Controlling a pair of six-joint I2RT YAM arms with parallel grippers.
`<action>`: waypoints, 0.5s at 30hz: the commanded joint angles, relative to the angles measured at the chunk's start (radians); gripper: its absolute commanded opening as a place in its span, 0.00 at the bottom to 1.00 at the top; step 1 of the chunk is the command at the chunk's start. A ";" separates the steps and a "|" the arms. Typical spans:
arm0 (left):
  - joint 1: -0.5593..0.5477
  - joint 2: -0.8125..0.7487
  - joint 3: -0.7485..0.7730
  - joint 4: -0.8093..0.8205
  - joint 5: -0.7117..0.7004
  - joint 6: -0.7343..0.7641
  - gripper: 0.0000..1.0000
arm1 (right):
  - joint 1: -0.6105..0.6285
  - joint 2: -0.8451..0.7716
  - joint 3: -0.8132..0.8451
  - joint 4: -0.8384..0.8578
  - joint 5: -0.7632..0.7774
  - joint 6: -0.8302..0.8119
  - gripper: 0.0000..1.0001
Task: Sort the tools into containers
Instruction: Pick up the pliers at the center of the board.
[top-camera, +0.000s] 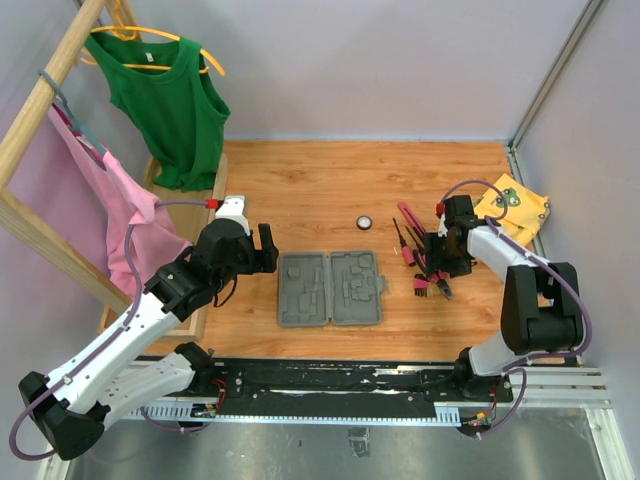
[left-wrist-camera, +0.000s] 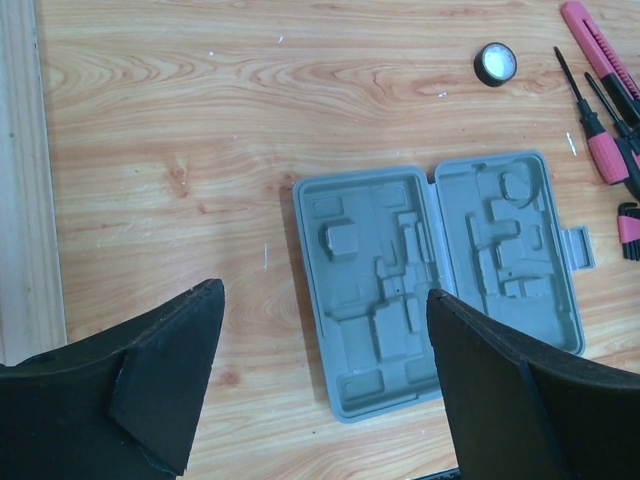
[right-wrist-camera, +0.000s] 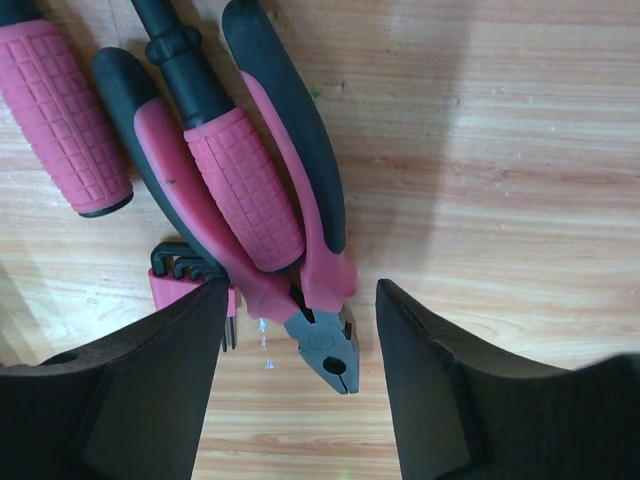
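The grey tool case (top-camera: 330, 288) lies open and flat at the table's middle, its moulded slots empty; it also shows in the left wrist view (left-wrist-camera: 440, 280). My left gripper (top-camera: 268, 248) is open and empty, hovering just left of the case (left-wrist-camera: 322, 300). The tools lie in a pile (top-camera: 420, 255) right of the case. My right gripper (top-camera: 440, 265) is open and low over the pile (right-wrist-camera: 302, 290); its fingers straddle the head of the pink-black pliers (right-wrist-camera: 330, 350). A pink screwdriver handle (right-wrist-camera: 245, 185) lies across the pliers. A hex key set (right-wrist-camera: 185, 285) lies beside them. The black-white disc (top-camera: 365, 222) lies apart, behind the case.
A wooden rack (top-camera: 40, 110) with a green top (top-camera: 175, 100) and a pink garment (top-camera: 125, 215) stands at the left. A yellow patterned cloth (top-camera: 515, 208) lies at the far right. A pink cutter (left-wrist-camera: 600, 40) and slim screwdrivers (left-wrist-camera: 600, 140) lie right of the disc (left-wrist-camera: 495, 63).
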 joint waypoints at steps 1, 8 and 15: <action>0.008 0.003 -0.006 0.029 0.002 0.020 0.86 | 0.006 0.035 -0.002 0.025 0.002 -0.001 0.61; 0.008 0.008 -0.006 0.030 0.003 0.020 0.86 | 0.009 0.095 -0.013 0.047 -0.014 -0.003 0.58; 0.008 0.014 -0.006 0.030 0.003 0.020 0.86 | 0.013 0.094 -0.007 0.042 -0.004 0.006 0.43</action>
